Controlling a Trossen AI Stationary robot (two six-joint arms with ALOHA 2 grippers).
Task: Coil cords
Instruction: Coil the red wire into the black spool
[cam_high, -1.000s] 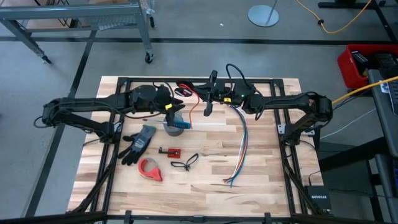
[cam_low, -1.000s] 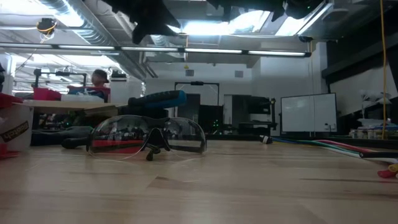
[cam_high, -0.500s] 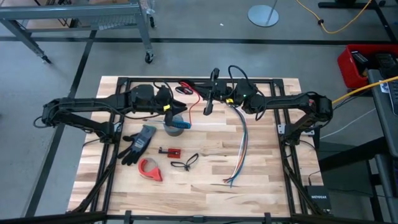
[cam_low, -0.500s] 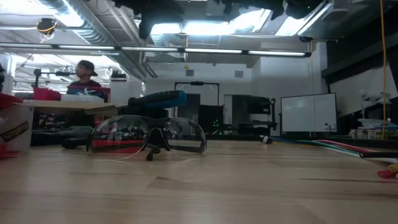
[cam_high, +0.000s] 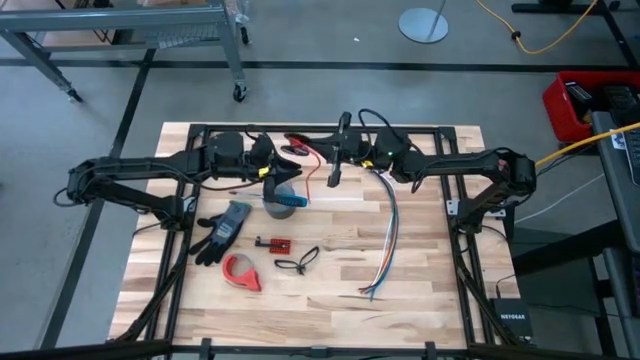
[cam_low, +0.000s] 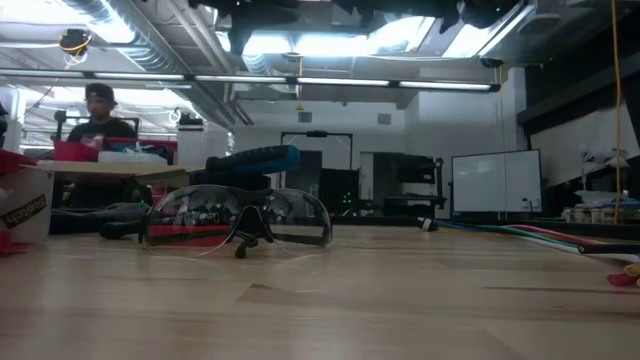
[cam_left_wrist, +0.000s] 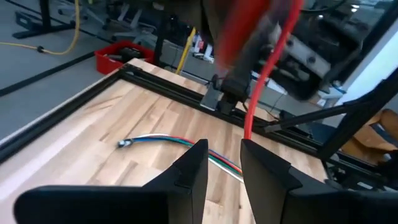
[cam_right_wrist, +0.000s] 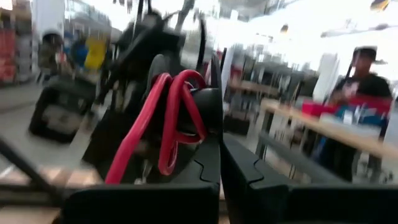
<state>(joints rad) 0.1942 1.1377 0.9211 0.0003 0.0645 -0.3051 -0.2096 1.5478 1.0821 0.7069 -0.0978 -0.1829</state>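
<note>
The red cord (cam_high: 300, 146) is bunched into a small coil above the table's far middle, between my two grippers. One strand (cam_high: 308, 176) hangs down from it. My right gripper (cam_high: 328, 152) is shut, with the cord's red loops (cam_right_wrist: 177, 118) at its fingertips. My left gripper (cam_high: 285, 152) is just left of the coil. Its fingers (cam_left_wrist: 200, 163) stand a little apart with nothing between them. The red strand (cam_left_wrist: 264, 74) hangs in front of them. My right gripper has the red cord's loops (cam_right_wrist: 181, 115) at the free end of its fingers, several turns lying against one fingertip. The fingers come level from the table's right. The fingers hide the exact pinch. The coil is lifted clear and one strand (cam_high: 308, 176) hangs slack below.
A grey tape roll (cam_high: 281, 200) lies under the grippers. Grey gloves (cam_high: 225, 228), a red tape dispenser (cam_high: 242, 272) and a small red part (cam_high: 272, 243) lie front left. The multicoloured wire bundle (cam_high: 390, 235) runs down the right. Clear safety glasses (cam_low: 238, 218) lie near the front.
My left gripper has drawn back slightly toward the table's left and far edge. The red coil stays aloft at my right gripper.
</note>
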